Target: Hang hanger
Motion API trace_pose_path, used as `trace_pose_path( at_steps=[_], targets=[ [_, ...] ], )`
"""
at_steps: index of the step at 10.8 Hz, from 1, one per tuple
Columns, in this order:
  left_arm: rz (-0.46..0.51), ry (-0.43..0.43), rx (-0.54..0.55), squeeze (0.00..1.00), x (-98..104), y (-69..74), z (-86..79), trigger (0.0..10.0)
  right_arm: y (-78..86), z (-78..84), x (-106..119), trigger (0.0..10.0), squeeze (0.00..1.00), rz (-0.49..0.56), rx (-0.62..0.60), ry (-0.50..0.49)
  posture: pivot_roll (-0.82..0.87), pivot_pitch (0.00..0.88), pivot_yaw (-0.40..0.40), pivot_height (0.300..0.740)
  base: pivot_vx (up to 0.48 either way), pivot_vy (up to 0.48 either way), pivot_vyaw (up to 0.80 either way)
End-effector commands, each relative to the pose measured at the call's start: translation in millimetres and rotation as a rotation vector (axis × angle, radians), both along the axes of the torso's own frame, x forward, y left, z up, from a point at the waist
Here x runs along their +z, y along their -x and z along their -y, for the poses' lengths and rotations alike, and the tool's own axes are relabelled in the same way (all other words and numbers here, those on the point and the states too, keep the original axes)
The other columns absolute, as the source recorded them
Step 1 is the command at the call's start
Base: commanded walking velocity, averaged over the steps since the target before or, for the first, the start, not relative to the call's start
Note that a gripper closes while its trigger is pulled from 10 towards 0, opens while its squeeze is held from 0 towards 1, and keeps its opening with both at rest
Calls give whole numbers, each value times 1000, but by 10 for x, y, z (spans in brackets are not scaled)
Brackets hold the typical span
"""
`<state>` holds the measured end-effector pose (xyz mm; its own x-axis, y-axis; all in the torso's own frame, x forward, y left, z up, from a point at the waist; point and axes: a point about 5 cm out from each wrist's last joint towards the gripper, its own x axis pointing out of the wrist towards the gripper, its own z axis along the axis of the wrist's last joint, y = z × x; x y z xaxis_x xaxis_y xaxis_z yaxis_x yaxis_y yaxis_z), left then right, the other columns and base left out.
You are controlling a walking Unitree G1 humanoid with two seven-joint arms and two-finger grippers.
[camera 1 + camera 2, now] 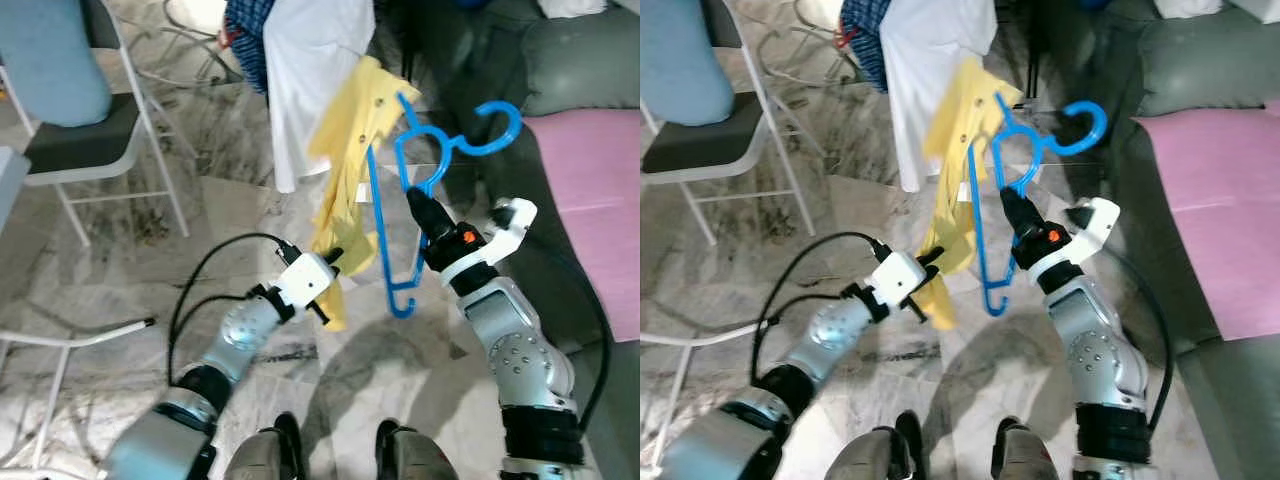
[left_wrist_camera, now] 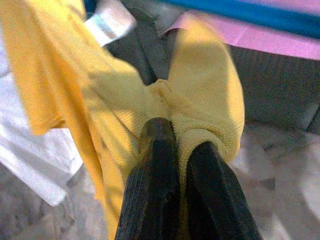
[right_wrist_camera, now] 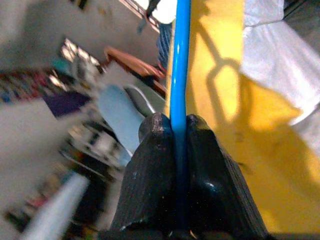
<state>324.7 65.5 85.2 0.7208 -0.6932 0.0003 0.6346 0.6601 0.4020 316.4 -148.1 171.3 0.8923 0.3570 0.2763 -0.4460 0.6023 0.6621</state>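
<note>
Both grippers are clamped: mine on the left pinches the cloth, the right one pinches the hanger.

Left gripper (image 1: 333,258) sits at about 7 o'clock from the hanger (image 1: 415,190), fingers (image 2: 160,165) closed on a fold of the yellow cloth (image 1: 350,150), which droops from the hanger's upper arm. Right gripper (image 1: 413,202) nips the blue hanger's bar between closed fingers (image 3: 205,165), held in the air over the marble floor (image 1: 240,210). At 12 o'clock hangs a white garment (image 1: 300,70); a pink-covered sofa (image 1: 590,200) lies at 3 o'clock.

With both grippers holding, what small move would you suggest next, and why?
Probably the left gripper should let go: it pinches the yellow shirt's hem, while the right gripper clamps the blue hanger, and the shirt already drapes on it.
</note>
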Motion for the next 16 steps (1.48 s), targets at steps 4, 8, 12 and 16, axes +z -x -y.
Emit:
trace_pose_path(
  at_steps=[4, 8, 12, 16],
  targets=[
    [-221, -5, 135, 0, -429, 164, -140, 10000, 53, 22, 728, 10000, 0, 304, 33, -53, -241, 185, 61, 740, 0, 0, 0],
    [-206, 16, 207, 0, -334, 46, -244, 10000, 42, 240, 181, 10000, 0, 262, -110, 755, -238, 181, 75, 740, 0, 0, 0],
    [-217, 80, 198, 1000, -238, -21, -169, 10000, 2, 254, 184, 10000, 0, 305, -255, 778, -245, 185, 91, 740, 0, 0, 0],
    [-253, 165, 203, 1000, -203, -44, -123, 10000, -31, 277, 237, 10000, 0, 335, -323, 791, -238, 186, 99, 740, 0, 0, 0]
  ],
)
